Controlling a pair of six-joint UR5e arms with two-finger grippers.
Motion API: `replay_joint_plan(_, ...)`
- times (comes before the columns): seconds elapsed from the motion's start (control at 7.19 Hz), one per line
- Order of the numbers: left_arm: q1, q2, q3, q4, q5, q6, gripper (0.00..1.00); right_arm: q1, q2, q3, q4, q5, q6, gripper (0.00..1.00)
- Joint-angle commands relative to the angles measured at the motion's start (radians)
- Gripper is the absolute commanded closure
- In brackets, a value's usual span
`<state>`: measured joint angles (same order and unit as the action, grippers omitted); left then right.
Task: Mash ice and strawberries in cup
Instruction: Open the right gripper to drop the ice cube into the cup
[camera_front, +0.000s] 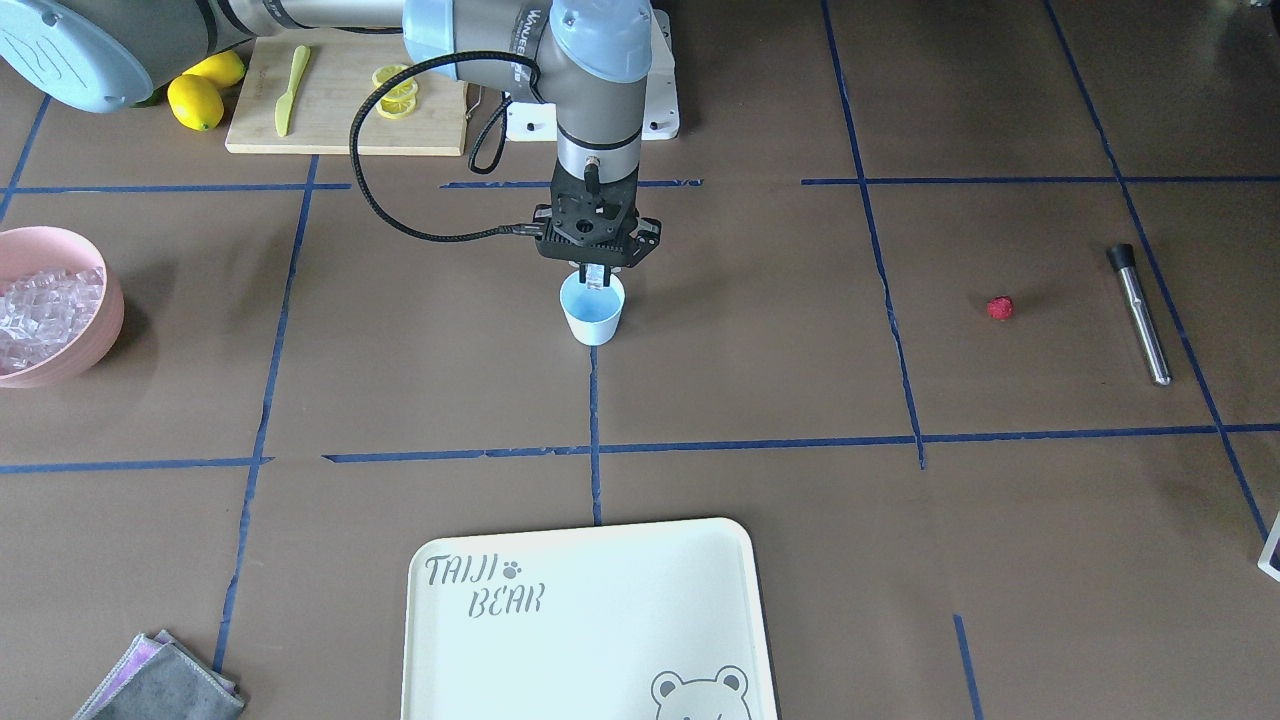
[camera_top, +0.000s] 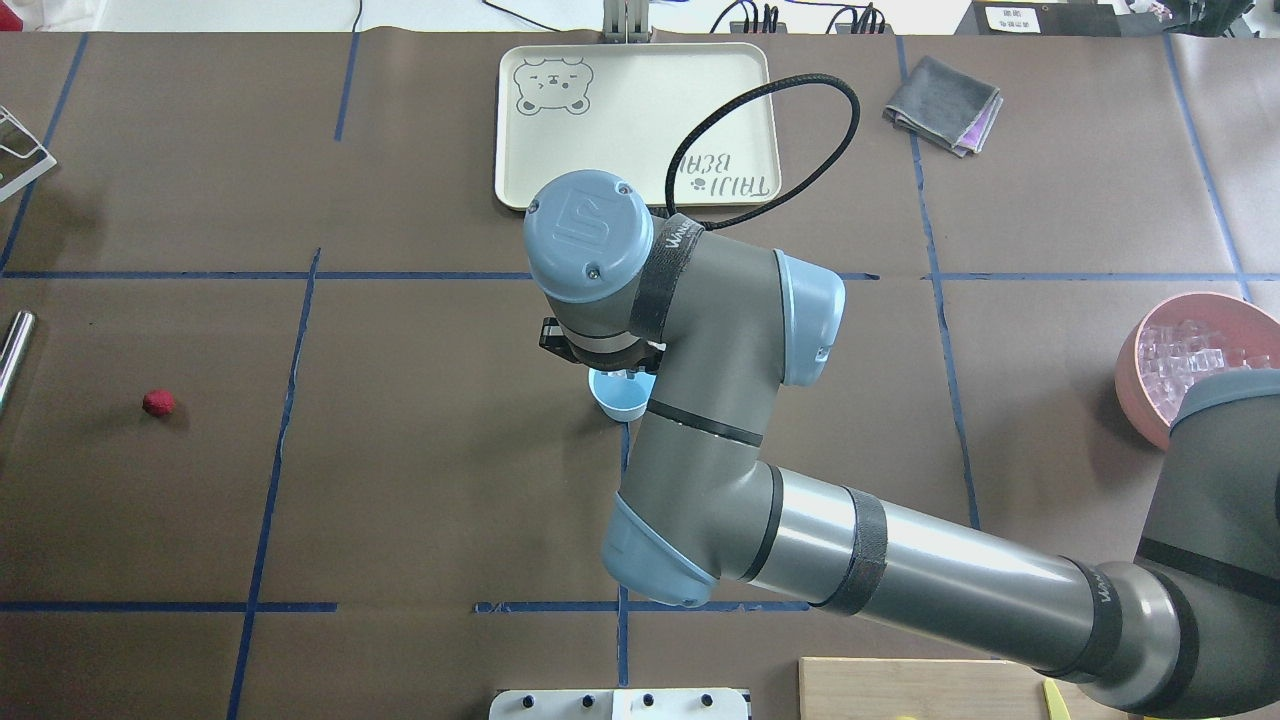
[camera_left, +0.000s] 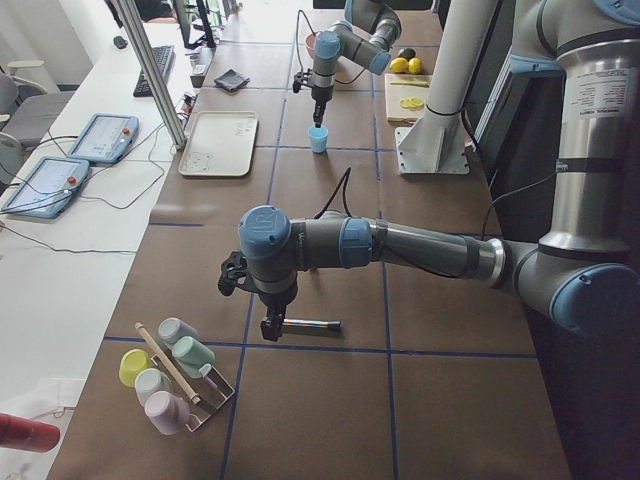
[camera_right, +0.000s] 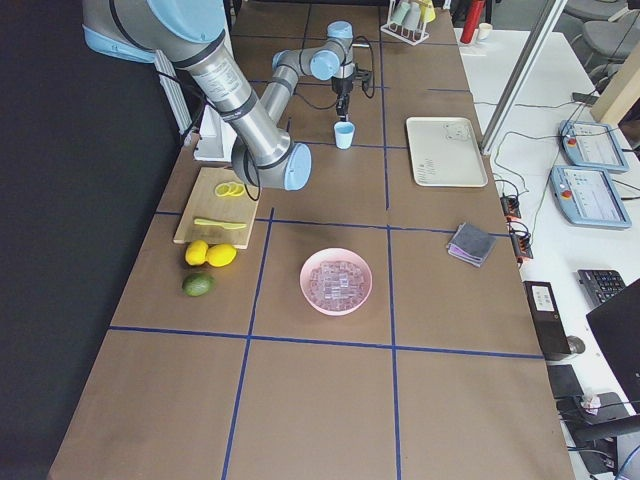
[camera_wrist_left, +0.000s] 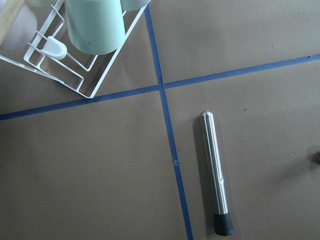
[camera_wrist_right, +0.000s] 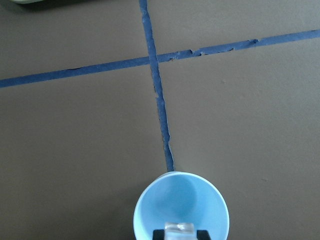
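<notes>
- The cup (camera_front: 592, 322) is small, tapered, smooth light-blue plastic with a pale rim. It stands upright on the brown, matte table (camera_front: 800, 350), on a blue tape line.
- The right tool (camera_front: 597, 278) points straight down just above the cup's mouth, over the robot-side part of the rim.
- Its dark fingers are opening around one ice cube (camera_wrist_right: 180, 230), clear and glassy with rounded edges. In the right wrist view the cube hangs over the near edge of the cup's round blue inside.
- More ice (camera_front: 45, 310), a heap of whitish-translucent cubes, fills a wide pink bowl (camera_front: 100, 340) with a smooth curved wall. The bowl sits on the robot's right side of the table, well apart from the cup.
- The strawberry (camera_front: 1000, 307) is a small round red berry with a bumpy skin. It lies alone on the robot's left side, well apart from the cup and the right tool.
- Near the berry, not touching it, lies a muddler (camera_front: 1140, 315): a slim, polished steel rod with a black rubbery end.
- The left tool (camera_left: 271, 328) shows only in the side view, hanging over the muddler. I cannot tell whether it is released or clenched.
- A cream tray (camera_front: 600, 620) with rounded corners and a printed bear lies flat at the operators' edge, in line with the cup.
</notes>
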<state>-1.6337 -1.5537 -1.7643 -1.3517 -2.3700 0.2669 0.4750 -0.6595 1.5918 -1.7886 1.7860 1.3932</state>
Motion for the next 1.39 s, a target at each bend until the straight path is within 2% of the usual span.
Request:
replay_joint_plan(0.0, 0.001, 0.0, -0.001, -0.001, 0.0, 0.0, 0.0, 0.001, 0.0, 0.001, 0.0, 0.001, -0.002, 0.49)
replay_joint_plan(0.14, 0.0, -0.002, -0.001, -0.001, -0.002, 0.0, 0.0, 0.001, -0.002, 0.001, 0.0, 0.001, -0.002, 0.41)
replay_joint_plan(0.42, 0.0, 0.0, -0.012, 0.0, 0.0, -0.002, 0.0, 0.001, -0.002, 0.001, 0.002, 0.001, -0.002, 0.38)
replay_joint_plan(0.56, 0.0, 0.0, -0.018, 0.0, 0.0, -0.027, 0.0, 0.001, -0.002, 0.001, 0.006, 0.001, -0.003, 0.02)
replay_joint_plan(1.11, 0.001, -0.005, -0.03, 0.0, 0.0, -0.04, 0.0, 0.026, -0.012, 0.029, 0.011, 0.006, -0.005, 0.01)
replay_joint_plan(1.25, 0.001, -0.006, -0.037, 0.0, 0.0, -0.055, 0.0, 0.072, -0.085, 0.128, 0.003, 0.027, -0.011, 0.01)
